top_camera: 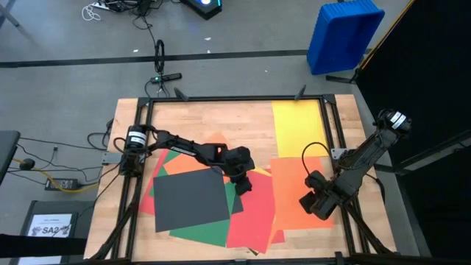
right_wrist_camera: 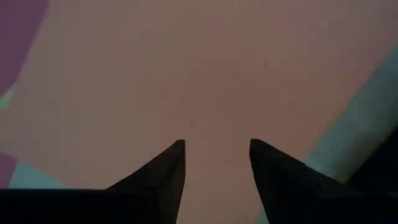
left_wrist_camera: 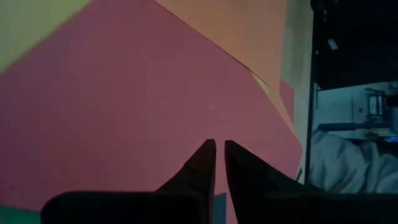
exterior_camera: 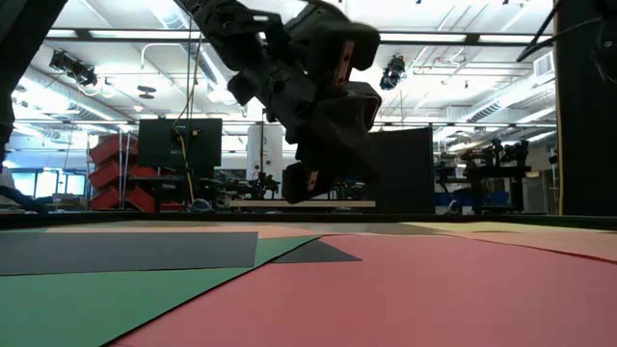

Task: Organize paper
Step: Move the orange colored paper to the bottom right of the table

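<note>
The left pincer (top_camera: 241, 184) hangs closed and empty just above the red sheet (top_camera: 254, 213) near the desk's (top_camera: 221, 118) middle, fingers (left_wrist_camera: 202, 165) nearly touching, probably poised to press or drag it. Leftmost lies the dark grey sheet (top_camera: 190, 199) atop a green one (top_camera: 202, 230), fanned loosely toward the near edge. Rightward, the right pincer (top_camera: 313, 206) hovers open over the orange sheet (top_camera: 294, 188), gripping nothing. A yellow sheet (top_camera: 296, 129) sits squarely at the far right corner, seemingly already sorted
</note>
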You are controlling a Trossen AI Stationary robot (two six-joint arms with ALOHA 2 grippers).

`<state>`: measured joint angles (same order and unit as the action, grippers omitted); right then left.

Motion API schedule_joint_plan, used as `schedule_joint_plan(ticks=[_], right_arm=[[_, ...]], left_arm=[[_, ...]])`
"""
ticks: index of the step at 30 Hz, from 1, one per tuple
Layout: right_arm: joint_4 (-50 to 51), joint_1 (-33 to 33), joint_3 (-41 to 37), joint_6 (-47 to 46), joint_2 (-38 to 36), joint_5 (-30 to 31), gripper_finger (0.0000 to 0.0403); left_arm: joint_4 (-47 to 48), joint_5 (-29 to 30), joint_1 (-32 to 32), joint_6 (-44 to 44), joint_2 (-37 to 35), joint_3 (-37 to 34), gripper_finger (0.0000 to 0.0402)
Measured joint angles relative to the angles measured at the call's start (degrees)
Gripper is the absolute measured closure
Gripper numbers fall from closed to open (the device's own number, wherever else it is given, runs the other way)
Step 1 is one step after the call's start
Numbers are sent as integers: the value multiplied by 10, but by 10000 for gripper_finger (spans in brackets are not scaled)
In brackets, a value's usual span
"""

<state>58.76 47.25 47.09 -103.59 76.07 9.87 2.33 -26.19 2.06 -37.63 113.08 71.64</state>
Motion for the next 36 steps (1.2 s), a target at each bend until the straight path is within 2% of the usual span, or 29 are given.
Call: schedule_joint_plan(ticks=[6, 10, 14, 19, 21, 31, 36], right_arm=[[-8, -1, 0, 29, 0, 148, 253], [-27, -4, 0, 62, 0, 184, 260], [-30, -22, -1, 89, 5, 149, 287], [-38, -54, -5, 135, 40, 106, 376], [-53, -65, -5, 158, 51, 104, 395], [-83, -106, -5, 202, 98, 82, 401], [-74, -107, -5, 203, 108, 50, 401]], left_arm=[[0, 84, 35, 20, 0, 0, 381], [-4, 137, 63, 41, 0, 0, 381], [-13, 196, 95, 69, 0, 0, 387], [-15, 245, 116, 91, 0, 0, 399], [-19, 250, 119, 91, 0, 0, 401], [-31, 238, 129, 89, 49, 13, 402], [27, 236, 130, 84, 54, 16, 401]])
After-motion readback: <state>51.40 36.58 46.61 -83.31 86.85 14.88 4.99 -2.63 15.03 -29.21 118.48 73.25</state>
